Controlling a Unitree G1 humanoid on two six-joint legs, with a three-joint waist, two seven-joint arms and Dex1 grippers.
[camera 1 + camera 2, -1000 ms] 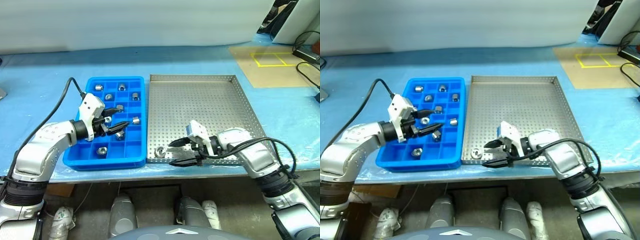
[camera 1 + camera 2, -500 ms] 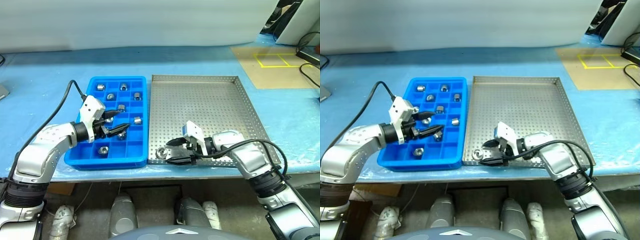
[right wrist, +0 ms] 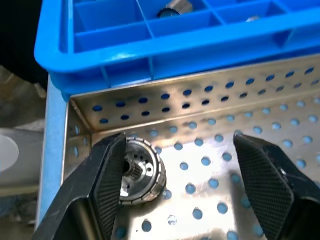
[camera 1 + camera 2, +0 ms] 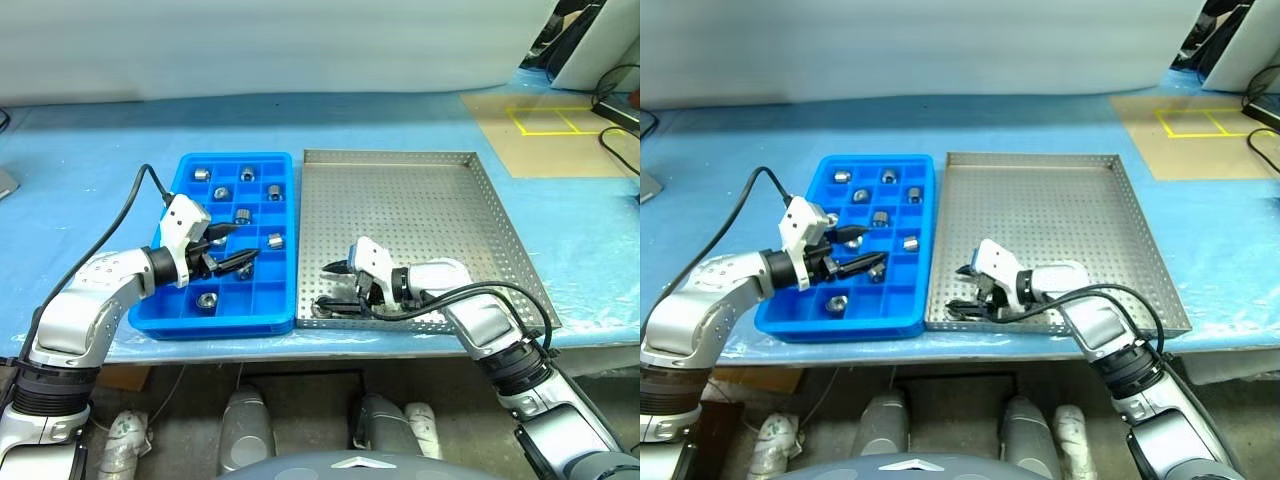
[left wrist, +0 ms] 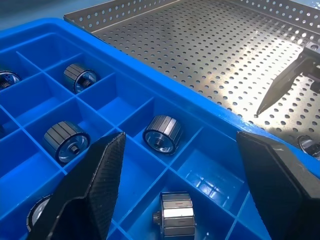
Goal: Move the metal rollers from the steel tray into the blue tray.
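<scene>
Counter (image 4: 90,150) has blue sheeting on top. Blue tray (image 4: 284,240) and steel tray (image 4: 495,215) sit touching. Brown mat (image 4: 520,150) far right.

head stereo pair high over both trays; wrist views close, sharing the blue tray (image 3: 150,45) edge

My right gripper (image 4: 337,288) has swung left across the steel tray (image 4: 420,200), its spread fingers now flanking the last roller (image 3: 140,171) in the corner
</scene>
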